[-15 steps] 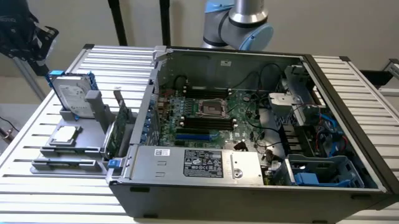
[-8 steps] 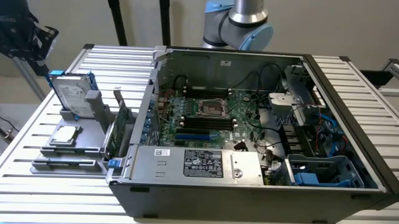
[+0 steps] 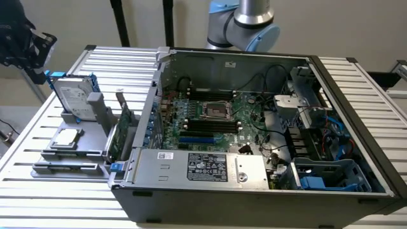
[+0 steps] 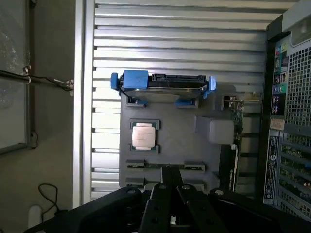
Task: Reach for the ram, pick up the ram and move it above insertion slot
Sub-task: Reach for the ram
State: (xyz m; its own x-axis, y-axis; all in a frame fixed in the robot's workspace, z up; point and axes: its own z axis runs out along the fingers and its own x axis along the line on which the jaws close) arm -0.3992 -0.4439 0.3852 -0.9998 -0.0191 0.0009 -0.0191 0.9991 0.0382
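Observation:
The ram (image 4: pixel 165 166) is a thin green stick standing on edge between two clips of the grey parts holder (image 4: pixel 170 121), just past the processor chip (image 4: pixel 144 136). In the exterior view the ram (image 3: pixel 73 153) lies near the holder's front. My gripper (image 4: pixel 172 187) hangs above the holder's ram end with its black fingers (image 4: pixel 163 199) pressed together and nothing between them. From the exterior view the gripper (image 3: pixel 25 43) is a dark shape high at the left edge, well above the table. The black memory insertion slots (image 3: pixel 213 126) sit on the motherboard inside the open case.
A silver hard drive in a blue frame (image 4: pixel 160 87) and a green expansion card (image 3: pixel 121 131) stand on the same holder. The open computer case (image 3: pixel 267 191) takes up the slatted table's (image 3: pixel 57 210) middle and right. The arm's base (image 3: pixel 248 24) rises behind the case.

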